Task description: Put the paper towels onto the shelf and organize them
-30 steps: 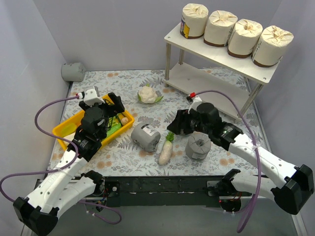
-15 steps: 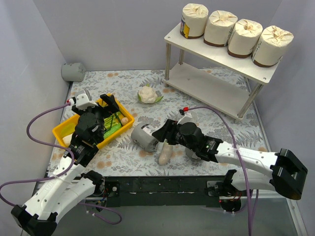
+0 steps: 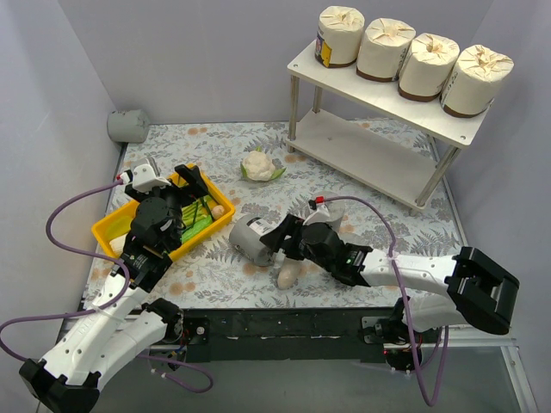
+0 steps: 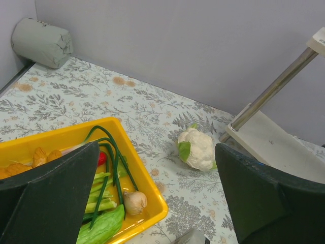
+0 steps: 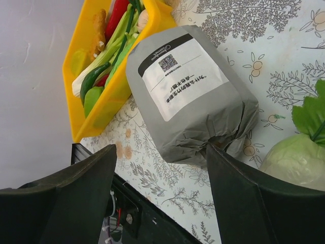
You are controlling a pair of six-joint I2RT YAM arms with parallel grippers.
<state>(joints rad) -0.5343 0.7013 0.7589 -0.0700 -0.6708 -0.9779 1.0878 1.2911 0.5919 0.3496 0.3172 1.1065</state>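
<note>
At the far right of the surface, in the top view, the shelf carries four cream paper towels in a row on its upper board. A grey roll lies on its side near the middle, with the right pincer low beside it. A second grey roll lies in the far left corner. The left pincer hangs over the yellow tray.

From the left wrist, that pincer's fingers stand wide apart above the tray's vegetables, with a cauliflower beyond.

From the right wrist, the fingers are spread with nothing gripped, and the grey roll's pleated end sits just ahead between them. The right tip may touch the wrapper, though that is hard to tell. A radish lies just beside the roll.
</note>
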